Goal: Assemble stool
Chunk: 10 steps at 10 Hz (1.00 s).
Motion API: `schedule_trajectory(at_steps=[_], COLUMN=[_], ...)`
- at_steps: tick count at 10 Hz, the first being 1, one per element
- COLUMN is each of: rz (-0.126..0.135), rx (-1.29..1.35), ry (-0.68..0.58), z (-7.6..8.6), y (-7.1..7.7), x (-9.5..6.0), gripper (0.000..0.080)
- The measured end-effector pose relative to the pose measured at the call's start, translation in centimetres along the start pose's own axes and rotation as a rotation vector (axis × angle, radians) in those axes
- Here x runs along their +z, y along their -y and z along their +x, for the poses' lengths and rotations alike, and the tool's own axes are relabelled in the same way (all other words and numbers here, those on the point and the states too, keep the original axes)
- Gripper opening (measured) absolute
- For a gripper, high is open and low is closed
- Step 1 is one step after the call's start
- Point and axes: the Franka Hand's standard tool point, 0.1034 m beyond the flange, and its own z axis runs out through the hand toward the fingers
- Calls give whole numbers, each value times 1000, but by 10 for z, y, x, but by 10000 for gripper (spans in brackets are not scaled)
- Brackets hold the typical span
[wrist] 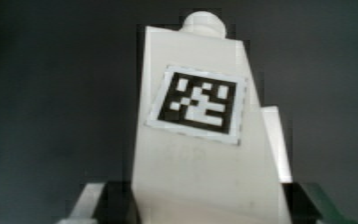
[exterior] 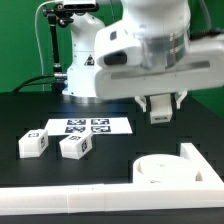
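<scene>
black table (exterior: pixel 30 108): legs (exterior: pixel 33 143), seat (exterior: pixel 163 170), marker board (exterior: pixel 88 126)

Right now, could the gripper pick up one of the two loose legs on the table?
Probably not yet. The gripper is shut on another stool leg, so its jaws are full. Otherwise the way looks free: both loose legs lie uncovered on the table.

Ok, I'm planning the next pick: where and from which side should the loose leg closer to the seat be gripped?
Probably across the middle of that leg, on its two long flat sides, coming straight down from above. It lies flat on the table, apart from the other leg and the marker board, so both sides look free, and the parallel faces should hold squarely.
</scene>
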Motion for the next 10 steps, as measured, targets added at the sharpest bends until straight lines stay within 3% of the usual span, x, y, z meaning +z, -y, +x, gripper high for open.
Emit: schedule_trajectory(at_steps=[2,4,5,9,10], rz=[5,15,15,33,34], rx=[2,-7,-11,-44,-48], ry=[-140,-334,-394,-665,-710], z=[-2,10,6,22,21], y=[9,13,13,26,26], x=[-23,-27,-26,-37,-32], gripper=[327,327,327,327,327])
